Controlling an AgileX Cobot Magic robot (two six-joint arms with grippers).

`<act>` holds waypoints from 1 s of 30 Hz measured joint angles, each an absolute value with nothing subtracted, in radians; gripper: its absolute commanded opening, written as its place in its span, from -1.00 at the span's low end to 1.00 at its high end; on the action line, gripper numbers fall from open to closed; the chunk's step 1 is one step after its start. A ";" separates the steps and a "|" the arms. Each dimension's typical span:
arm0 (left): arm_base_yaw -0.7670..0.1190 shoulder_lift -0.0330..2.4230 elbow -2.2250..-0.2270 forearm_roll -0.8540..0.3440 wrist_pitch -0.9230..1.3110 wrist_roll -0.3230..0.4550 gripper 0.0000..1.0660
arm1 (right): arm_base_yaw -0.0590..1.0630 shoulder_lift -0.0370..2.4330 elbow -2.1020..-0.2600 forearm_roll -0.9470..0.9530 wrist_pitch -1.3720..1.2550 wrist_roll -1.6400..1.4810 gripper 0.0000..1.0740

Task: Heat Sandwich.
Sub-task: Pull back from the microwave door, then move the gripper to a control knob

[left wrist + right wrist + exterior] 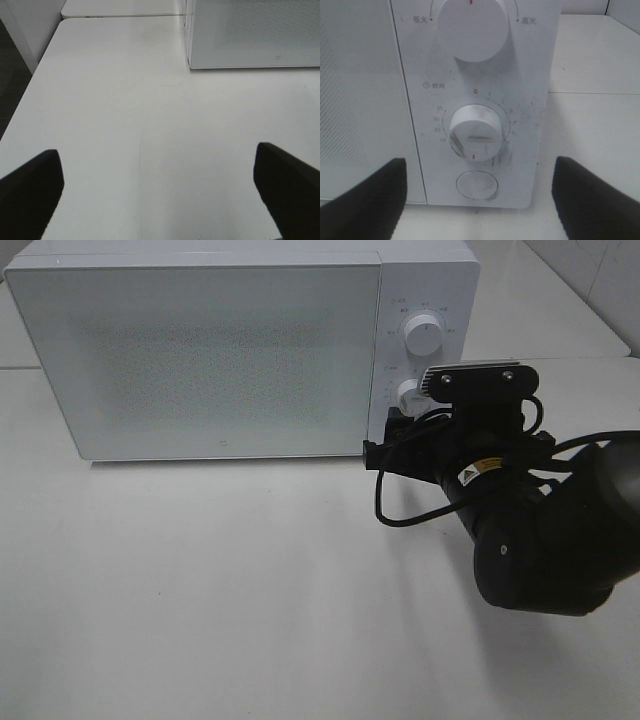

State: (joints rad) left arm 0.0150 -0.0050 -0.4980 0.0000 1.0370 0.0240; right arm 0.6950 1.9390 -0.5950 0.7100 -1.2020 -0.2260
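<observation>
The sandwich, not in view, is likely soft and light, best held gently by its sides; left gripper (pixel 160 197) and right gripper (pixel 479 200) stand open, the right facing the timer knob (pixel 476 132), marked at 6 o'clock.

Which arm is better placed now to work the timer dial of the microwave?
Right, probably. The right gripper stands open directly before the timer dial. The left gripper, also open, hangs over the table near the door side of the microwave, away from the controls.
</observation>
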 measured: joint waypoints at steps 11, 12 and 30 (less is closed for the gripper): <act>0.015 -0.005 -0.498 0.005 1.037 0.024 0.85 | 0.643 2.015 -0.702 0.697 -1.200 -0.226 0.42; 0.015 -0.005 -0.498 0.000 1.037 0.024 0.85 | 0.642 2.020 -0.710 0.691 -1.198 -0.226 0.42; 0.015 -0.005 -0.498 0.005 1.037 0.024 0.85 | 0.616 2.089 -0.794 0.662 -1.180 -0.226 0.36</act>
